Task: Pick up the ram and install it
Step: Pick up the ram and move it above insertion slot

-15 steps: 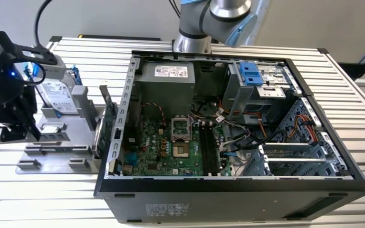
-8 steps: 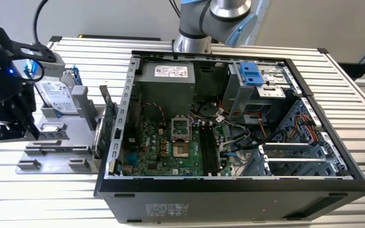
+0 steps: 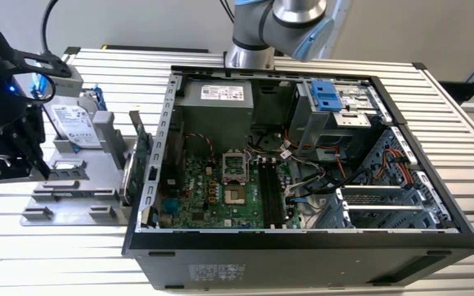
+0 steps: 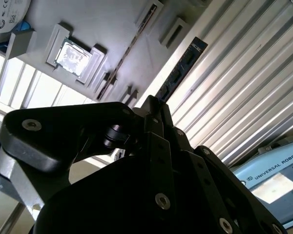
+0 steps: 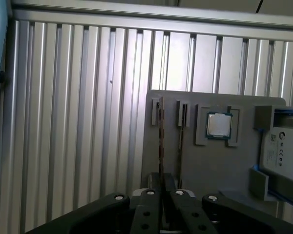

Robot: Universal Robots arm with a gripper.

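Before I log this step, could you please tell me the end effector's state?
End effector: closed; it is holding the ram.

I see the ram (image 5: 161,141) as a long, very thin stick standing on its edge, so in the first wrist view it reads as little more than a dark, slightly brownish line (I can't make out its chips from this angle). It is held upright between the gripper's fingers, raised above the grey holder (image 5: 219,170), parallel to the holder's slots. The second wrist view shows it equally edge-on
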